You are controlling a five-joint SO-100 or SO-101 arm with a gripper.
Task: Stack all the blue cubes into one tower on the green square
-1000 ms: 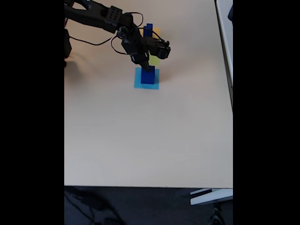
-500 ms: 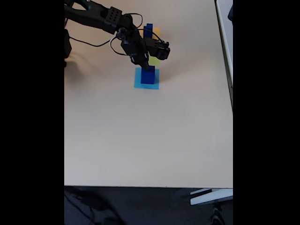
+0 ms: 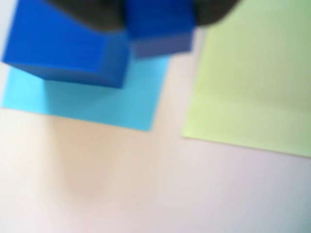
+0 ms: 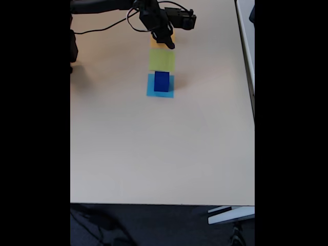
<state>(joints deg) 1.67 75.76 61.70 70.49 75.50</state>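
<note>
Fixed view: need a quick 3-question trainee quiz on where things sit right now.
1. Multiple choice: in the fixed view, the blue cube rests on: A) the orange square, B) the light-blue square, C) bare table.
2. True or false: the green square already carries a cube.
3. Fill in: in the fixed view, the gripper is near the picture's ___ edge.

Key: 1 B; 2 false; 3 top.
</note>
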